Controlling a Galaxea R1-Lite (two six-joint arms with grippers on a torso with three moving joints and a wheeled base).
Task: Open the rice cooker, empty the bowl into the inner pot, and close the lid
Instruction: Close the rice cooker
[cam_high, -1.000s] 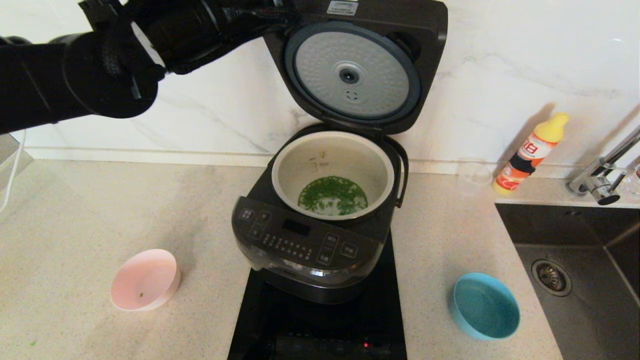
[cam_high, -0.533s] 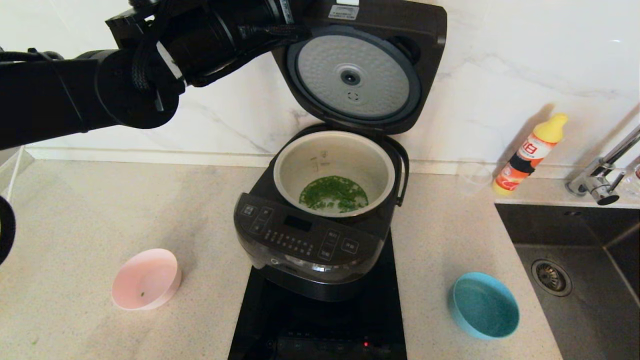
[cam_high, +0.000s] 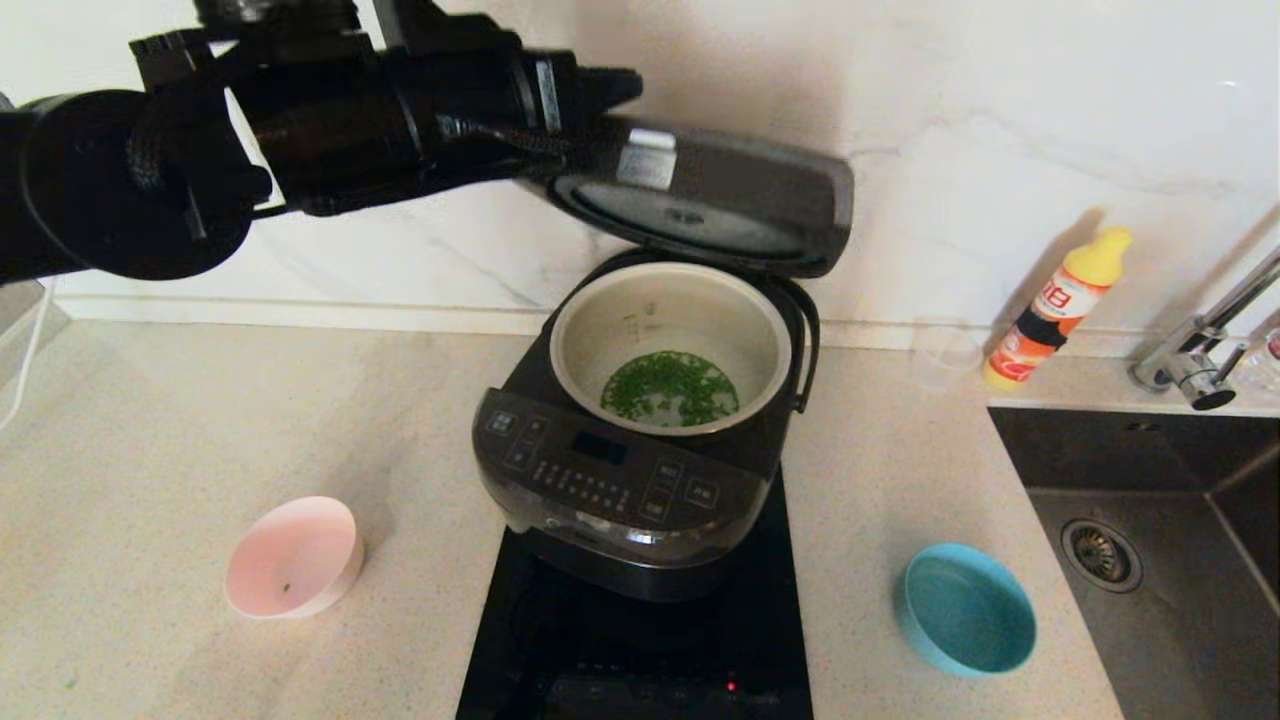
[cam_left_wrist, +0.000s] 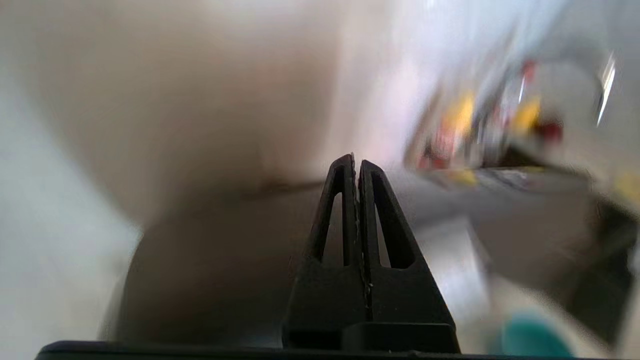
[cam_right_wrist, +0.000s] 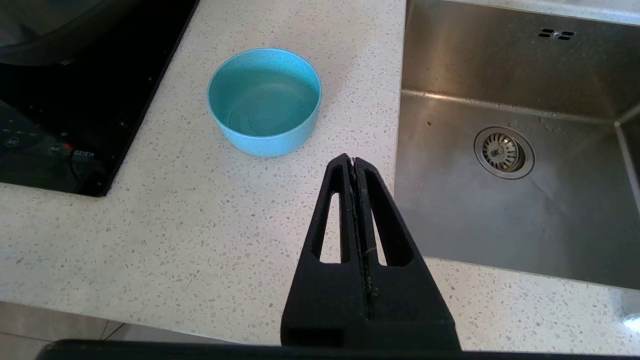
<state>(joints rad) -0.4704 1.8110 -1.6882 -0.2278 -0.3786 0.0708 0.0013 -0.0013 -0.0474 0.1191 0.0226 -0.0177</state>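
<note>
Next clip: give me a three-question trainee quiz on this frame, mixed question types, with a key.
1. True or false: the lid is fully shut on the rice cooker.
2. Which pincer is at the lid: A left, B right?
3. Fill in: the pink bowl is nearly ___, and green bits lie in the inner pot.

Key: 1 false, it hangs partway down. 2 A; the right is parked by the teal bowl. 3 empty.

Teal bowl (cam_high: 968, 610) on counter (cam_high: 150, 420) — sink (cam_high: 1180, 570) beside, bottle (cam_high: 1062, 305) behind.

Black rice cooker (cam_high: 620, 490), cream inner pot (cam_high: 670, 320) holding green bits; pale pink bowl (cam_high: 292, 557), teal bowl (cam_high: 968, 610), speckled beige worktop (cam_high: 200, 420).
</note>
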